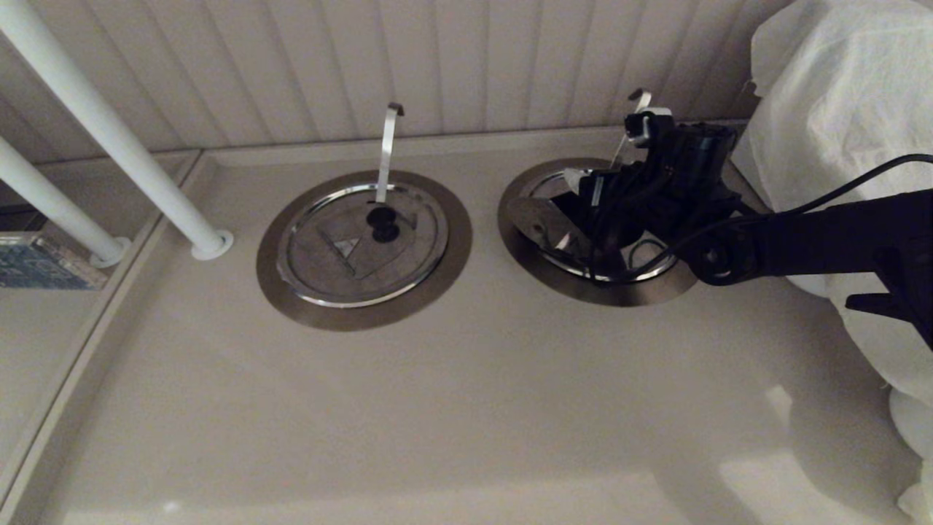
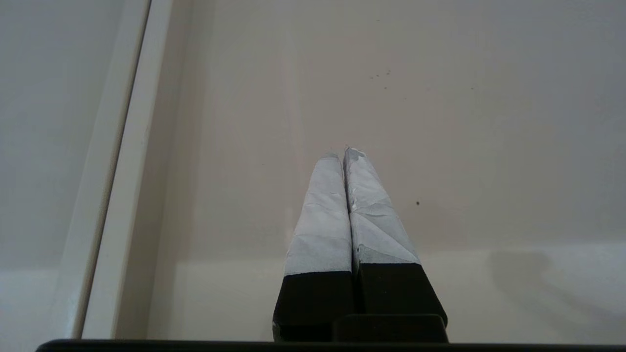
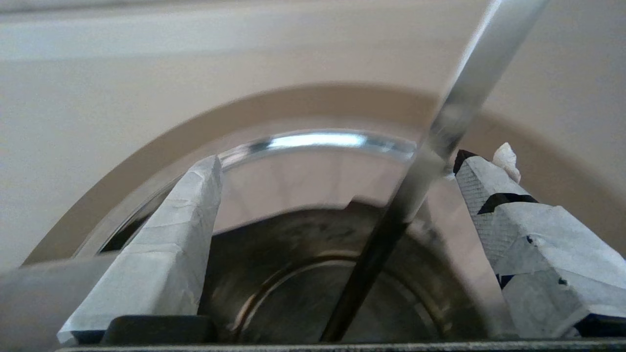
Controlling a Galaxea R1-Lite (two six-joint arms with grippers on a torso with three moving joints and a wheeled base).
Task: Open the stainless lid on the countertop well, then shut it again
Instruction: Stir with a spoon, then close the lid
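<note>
Right gripper (image 1: 594, 191), fingers spread wide and empty, over steel-ringed countertop well (image 1: 594, 292) at counter's two o'clock; round stainless lid (image 1: 539, 226) folded up, well exposed. Opening apparently done; closing remains. Left gripper (image 2: 345, 152) parked, fingers together.

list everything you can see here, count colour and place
round flat steel lid with black knob: one, silver, closed on the left well
tilted steel lid: one, silver, lifted at the right well, under the right arm
brushed-steel well rings: two, steel grey, flush in the counter, side by side
flat steel utensil handles: two, silver, one standing up from each well
beige counter: one, beige, under everything
white poles: two, white, far left
white cloth cover: one, white, far right
right end effector: one, black with grey-taped fingers, open over the right well, utensil handle between its fingers
left end effector: one, same colours, shut, over bare counter
</note>
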